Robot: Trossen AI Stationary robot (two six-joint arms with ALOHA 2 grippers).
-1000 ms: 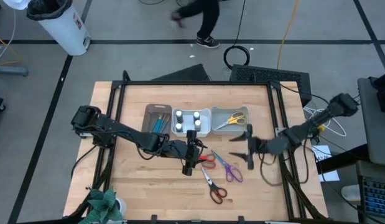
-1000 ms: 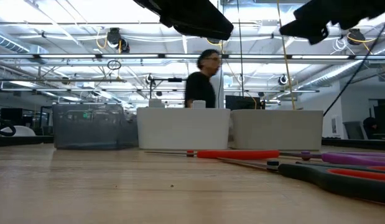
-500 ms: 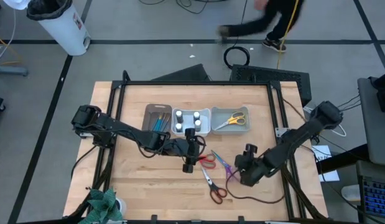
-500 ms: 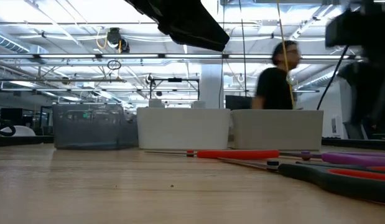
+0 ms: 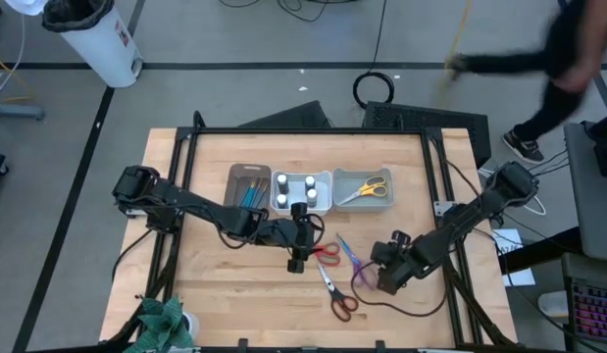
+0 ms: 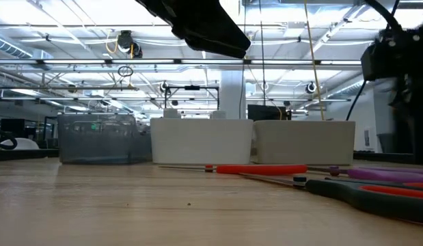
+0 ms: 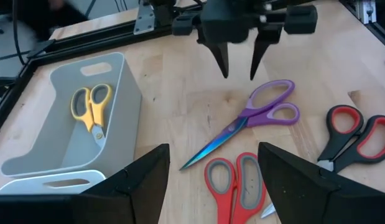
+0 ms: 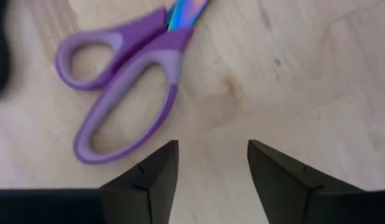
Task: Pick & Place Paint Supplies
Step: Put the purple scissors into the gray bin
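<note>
Purple scissors [image 5: 358, 263] lie flat on the table, their handles [image 8: 117, 93] just ahead of my right gripper [image 8: 211, 177]. That gripper [image 7: 240, 73] is open, points down beside the handles and touches nothing. Red scissors [image 5: 328, 253] and black-and-red scissors [image 5: 338, 296] lie flat nearby. My left gripper [image 5: 297, 261] is open and hovers left of the red scissors [image 7: 232, 180]. Yellow scissors [image 7: 89, 107] lie in the grey bin [image 5: 381, 204]. White-capped bottles [image 5: 296, 183] stand in the white bin, and brushes [image 5: 250, 192] lie in the brown bin.
Three bins sit in a row at the table's far side: brown [image 5: 234, 176], white [image 5: 301, 207], grey. A cable [image 5: 401, 306] trails on the table near my right arm. A person [image 5: 558, 69] moves on the floor beyond the table. Bare wood spreads toward the near-left.
My right gripper has swung toward the near edge, tipped to point down and dropped close to the purple scissors' handles. The scissors have kept still. A person has crossed the floor behind the table.
</note>
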